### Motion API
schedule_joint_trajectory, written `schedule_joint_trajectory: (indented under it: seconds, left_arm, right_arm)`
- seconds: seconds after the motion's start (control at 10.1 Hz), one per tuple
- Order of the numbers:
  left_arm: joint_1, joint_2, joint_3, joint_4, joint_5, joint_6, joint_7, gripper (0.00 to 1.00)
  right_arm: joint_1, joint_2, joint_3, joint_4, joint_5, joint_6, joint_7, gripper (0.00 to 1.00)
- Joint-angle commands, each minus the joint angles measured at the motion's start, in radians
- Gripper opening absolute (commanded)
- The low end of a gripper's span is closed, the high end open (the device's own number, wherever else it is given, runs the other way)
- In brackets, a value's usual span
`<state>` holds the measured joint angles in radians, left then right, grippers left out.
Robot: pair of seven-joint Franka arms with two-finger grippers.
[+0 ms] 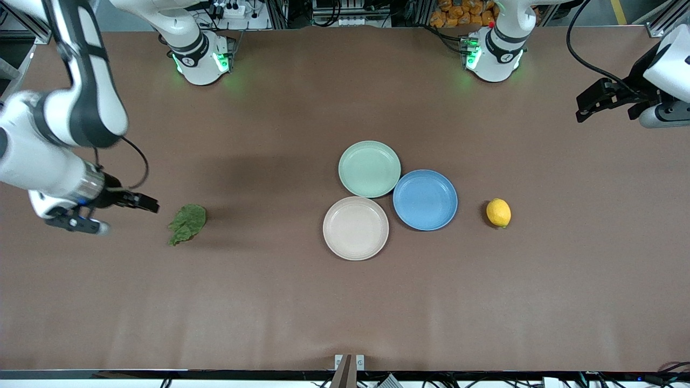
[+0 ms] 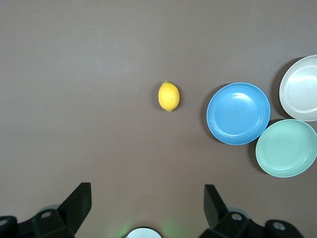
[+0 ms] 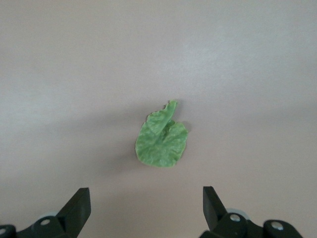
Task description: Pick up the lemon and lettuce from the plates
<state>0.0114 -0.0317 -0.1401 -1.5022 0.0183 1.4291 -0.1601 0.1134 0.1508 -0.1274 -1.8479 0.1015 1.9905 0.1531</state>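
Observation:
The lettuce [image 1: 187, 223] lies flat on the brown table toward the right arm's end, off any plate. My right gripper [image 1: 131, 217] hangs open high above the table with nothing between its fingers; in the right wrist view the lettuce [image 3: 162, 140] lies ahead of the right gripper [image 3: 146, 198]. The lemon [image 1: 498, 212] rests on the table beside the blue plate. My left gripper [image 1: 598, 105] hovers open and empty over the left arm's end of the table; from the left gripper [image 2: 147, 198] the lemon [image 2: 169, 96] shows well ahead. The mint green plate [image 1: 370, 168] and beige plate [image 1: 356, 228] are empty.
A blue plate [image 1: 425, 200], also empty, touches both other plates mid-table, between them and the lemon. The left wrist view shows the blue plate [image 2: 238, 113], beige plate [image 2: 302, 88] and mint plate [image 2: 287, 148] clustered together. Bare brown tabletop surrounds everything.

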Motion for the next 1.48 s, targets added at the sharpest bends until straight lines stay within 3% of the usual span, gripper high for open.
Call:
schedule_joint_trajectory:
  seconds: [0.0, 0.49, 1.09, 1.38]
  left_arm:
    - [0.010, 0.004, -0.007, 0.025, 0.015, -0.024, 0.013, 1.00]
    - [0.067, 0.006, -0.041, 0.033, 0.012, -0.022, 0.022, 1.00]
    - [0.061, 0.006, -0.044, 0.033, 0.006, -0.004, 0.014, 1.00]
    - [0.068, 0.009, -0.039, 0.031, 0.005, 0.054, 0.008, 1.00]
  right_arm:
    - [-0.012, -0.132, 0.011, -0.028, 0.017, -0.054, -0.012, 1.00]
    - [-0.026, -0.185, 0.014, 0.206, 0.003, -0.370, -0.018, 1.00]
    - [-0.044, -0.215, 0.017, 0.292, -0.036, -0.481, -0.070, 1.00]
    - [-0.052, -0.221, 0.066, 0.297, -0.137, -0.547, -0.105, 1.00]
